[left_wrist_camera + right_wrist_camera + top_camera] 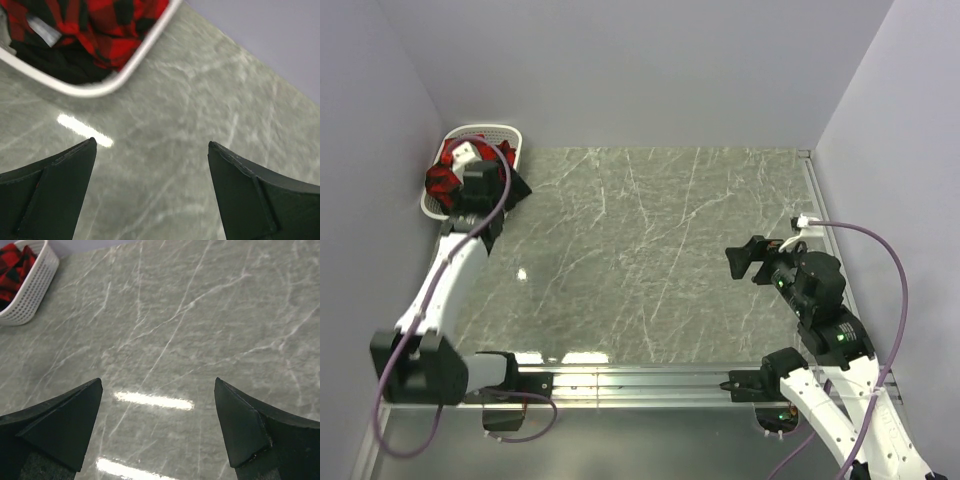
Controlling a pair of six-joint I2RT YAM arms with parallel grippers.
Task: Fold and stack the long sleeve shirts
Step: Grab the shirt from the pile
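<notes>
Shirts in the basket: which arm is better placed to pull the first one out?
Left. The left tool, open, hovers at the basket, with the red-and-black flannel just ahead. The right tool, also open, sits far off across the table.

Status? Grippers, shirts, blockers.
Open, empty: left gripper beside basket, right gripper over table. Bunched in basket: flannel shirt, black shirt. No blockers seen.
</notes>
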